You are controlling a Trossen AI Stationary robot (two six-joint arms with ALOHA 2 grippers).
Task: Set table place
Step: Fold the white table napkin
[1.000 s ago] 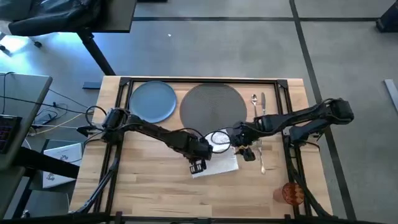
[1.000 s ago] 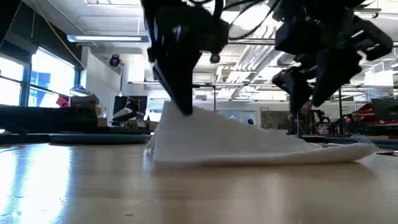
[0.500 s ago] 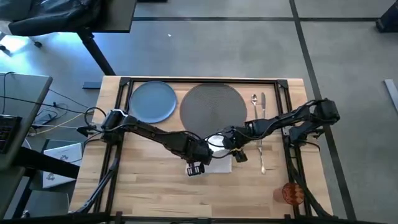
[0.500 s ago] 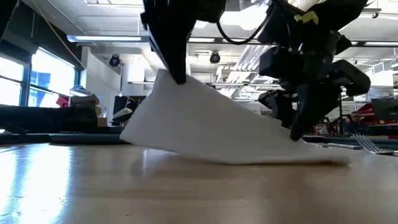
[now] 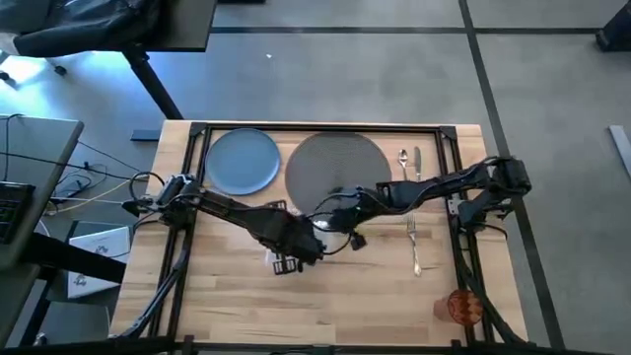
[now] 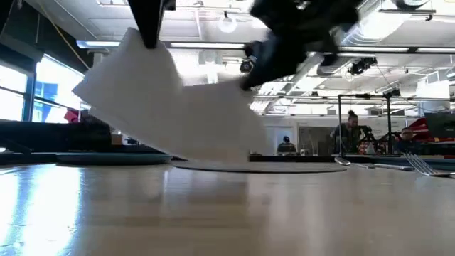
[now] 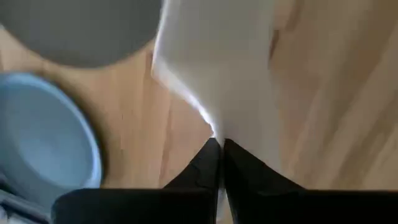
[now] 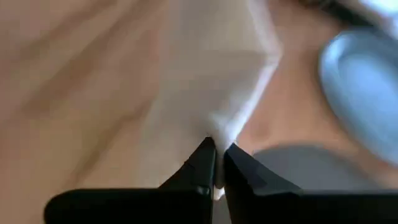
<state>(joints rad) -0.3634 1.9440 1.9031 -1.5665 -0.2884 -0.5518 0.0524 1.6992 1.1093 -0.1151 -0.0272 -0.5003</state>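
Napkin (image 6: 170, 107) hangs clear of the table (image 5: 237, 296) near its middle, pinched by us at two corners: left gripper (image 7: 217, 146) and right gripper (image 8: 216, 152) both clamped on cloth, so it stays spread while carried beside the mat (image 5: 335, 163).

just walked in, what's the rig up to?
Both arms are holding the white napkin up off the table, near its middle. The left gripper and the right gripper are each shut on an edge of it, as the wrist views show. The grey mat and the blue plate lie side by side at the back. Spoon, knife and fork lie to the right; the orange cup is at the front right.
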